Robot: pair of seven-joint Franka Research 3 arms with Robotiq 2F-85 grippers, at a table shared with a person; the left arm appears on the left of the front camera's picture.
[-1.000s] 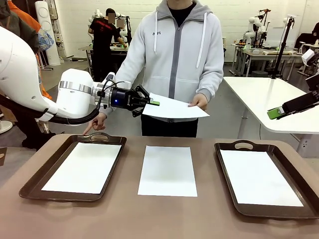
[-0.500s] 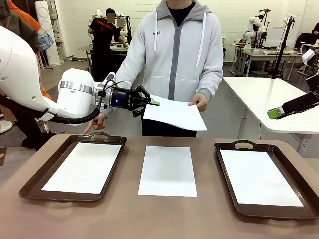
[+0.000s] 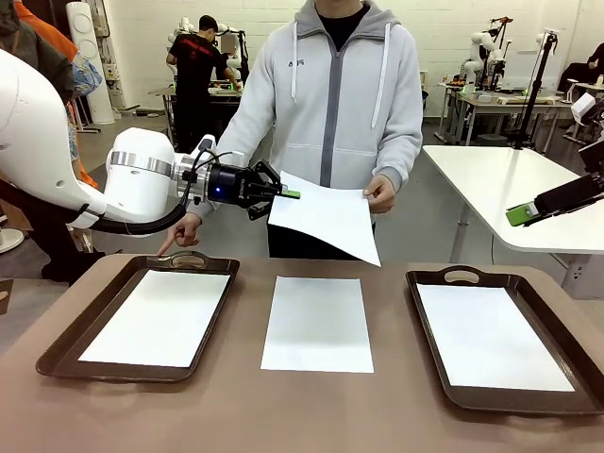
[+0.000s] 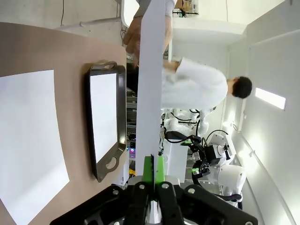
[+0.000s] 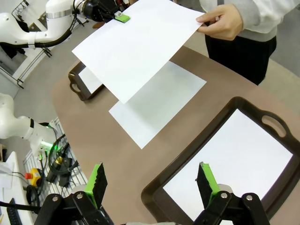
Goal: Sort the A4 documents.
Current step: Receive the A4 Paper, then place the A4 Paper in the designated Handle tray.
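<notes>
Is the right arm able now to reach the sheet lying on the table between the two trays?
Probably yes. The right gripper is open near the right tray, and the sheet on the table lies bare beside that tray. The lifted sheet hangs higher up.

Brown desk [image 3: 236, 415], a person [image 3: 330, 113] standing behind it
One dark brown handled tray [image 3: 113, 372] lies toward the desk's left end, another tray [image 3: 519, 403] toward its right, well apart; a white table [image 3: 510, 189] stands farther back.
</notes>
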